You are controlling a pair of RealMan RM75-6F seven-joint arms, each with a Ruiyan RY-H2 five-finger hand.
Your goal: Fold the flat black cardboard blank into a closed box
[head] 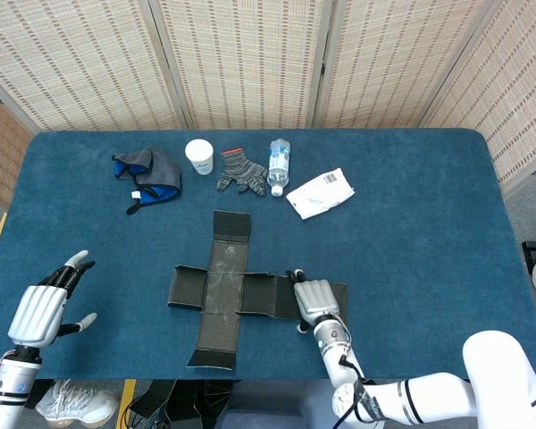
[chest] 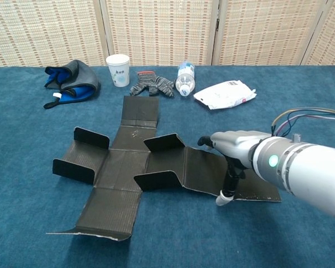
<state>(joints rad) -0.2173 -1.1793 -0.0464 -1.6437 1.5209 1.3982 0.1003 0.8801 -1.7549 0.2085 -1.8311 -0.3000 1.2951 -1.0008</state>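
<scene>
The black cardboard blank point(head: 221, 288) lies flat as a cross on the blue table, with short side flaps standing up near its middle point(chest: 156, 162). My right hand point(head: 312, 299) hovers palm down over the blank's right panel, fingers stretched toward the centre and thumb pointing down near the panel's front edge point(chest: 235, 149). It holds nothing; whether it touches the card I cannot tell. My left hand point(head: 41, 311) is at the table's left front, off the blank, fingers spread and empty. It does not show in the chest view.
Along the back stand a white paper cup point(head: 199, 155), a pair of striped gloves point(head: 241, 172), a lying water bottle point(head: 279, 165), a white packet point(head: 321, 193) and a blue-grey cloth point(head: 149, 174). Folding screens close off the far side.
</scene>
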